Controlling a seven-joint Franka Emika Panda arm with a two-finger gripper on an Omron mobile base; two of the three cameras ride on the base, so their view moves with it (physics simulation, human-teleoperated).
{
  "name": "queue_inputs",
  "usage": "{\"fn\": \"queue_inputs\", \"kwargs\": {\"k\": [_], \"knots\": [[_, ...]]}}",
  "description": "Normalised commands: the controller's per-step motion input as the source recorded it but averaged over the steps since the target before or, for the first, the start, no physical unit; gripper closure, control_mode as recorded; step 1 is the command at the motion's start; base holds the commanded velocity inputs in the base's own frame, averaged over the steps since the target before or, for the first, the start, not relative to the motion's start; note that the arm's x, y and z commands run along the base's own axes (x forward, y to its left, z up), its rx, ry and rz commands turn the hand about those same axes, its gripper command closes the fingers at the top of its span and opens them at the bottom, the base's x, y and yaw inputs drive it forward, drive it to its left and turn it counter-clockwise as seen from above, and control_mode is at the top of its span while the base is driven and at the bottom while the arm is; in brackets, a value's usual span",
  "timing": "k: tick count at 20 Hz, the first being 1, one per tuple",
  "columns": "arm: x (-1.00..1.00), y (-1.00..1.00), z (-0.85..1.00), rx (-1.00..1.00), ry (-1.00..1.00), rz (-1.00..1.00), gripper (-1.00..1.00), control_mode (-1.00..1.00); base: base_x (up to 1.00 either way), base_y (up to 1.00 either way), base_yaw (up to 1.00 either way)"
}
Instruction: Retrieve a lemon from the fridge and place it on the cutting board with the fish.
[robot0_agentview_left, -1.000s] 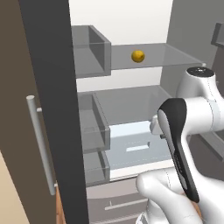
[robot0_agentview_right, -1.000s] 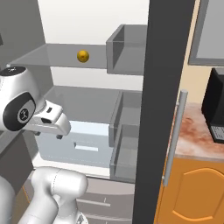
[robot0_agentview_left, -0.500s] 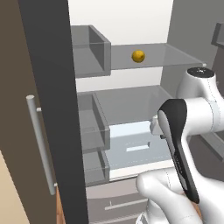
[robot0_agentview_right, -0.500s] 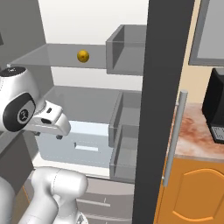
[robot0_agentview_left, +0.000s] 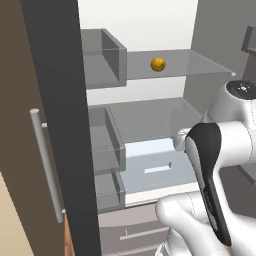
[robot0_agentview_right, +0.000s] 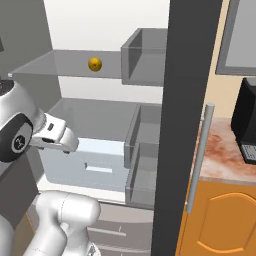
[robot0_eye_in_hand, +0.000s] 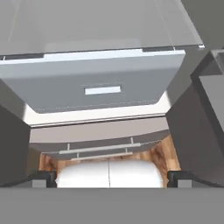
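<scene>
Fridge (robot0_agentview_left: 150, 20) stands w/ both doors swung open, white back wall and grey glass shelves showing. Lemon (robot0_agentview_left: 158, 64) sits alone on the upper glass shelf (robot0_agentview_left: 200, 62), upper centre of the left base view; in the right base view the same fruit (robot0_agentview_right: 95, 64) is upper left, just left of a grey door bin (robot0_agentview_right: 145, 57). Pale crisper drawer (robot0_eye_in_hand: 100, 85) fills the upper half of the hand view, w/ the steel lower drawers (robot0_eye_in_hand: 96, 146) under it.

Pincer (robot0_eye_in_hand: 109, 177): fingertips (robot0_eye_in_hand: 41, 177) sit at far left and far right along the bottom of the hand view, jaws spread full wide, nothing between them. It's aimed down at the drawers, well below the lemon's shelf.

Arm (robot0_agentview_right: 30, 135) is at mid left of the right base view. Black coffee machine (robot0_agentview_right: 246, 125) on the speckled worktop (robot0_agentview_right: 220, 160), right edge.
</scene>
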Motion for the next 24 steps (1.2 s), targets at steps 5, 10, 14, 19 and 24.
{"fn": "queue_inputs", "kwargs": {"k": [5, 10, 14, 19, 24], "knots": [[0.07, -0.12, 0.80, -0.09, -0.23, 0.12, -1.00, -1.00, 0.00, 0.00, 0.00], [0.00, -0.07, 0.89, 0.00, -0.15, 0.06, -1.00, -1.00, 0.00, 0.00, 0.00], [0.00, 0.03, 0.74, 0.00, -0.11, 0.01, -1.00, -1.00, 0.00, 0.00, 0.00], [0.05, 0.00, 0.64, 0.00, -0.18, 0.00, -1.00, -1.00, 0.00, 0.00, 0.00], [0.33, 0.06, 0.27, 0.00, -0.36, 0.02, -1.00, -1.00, 0.00, 0.00, 0.00]]}}
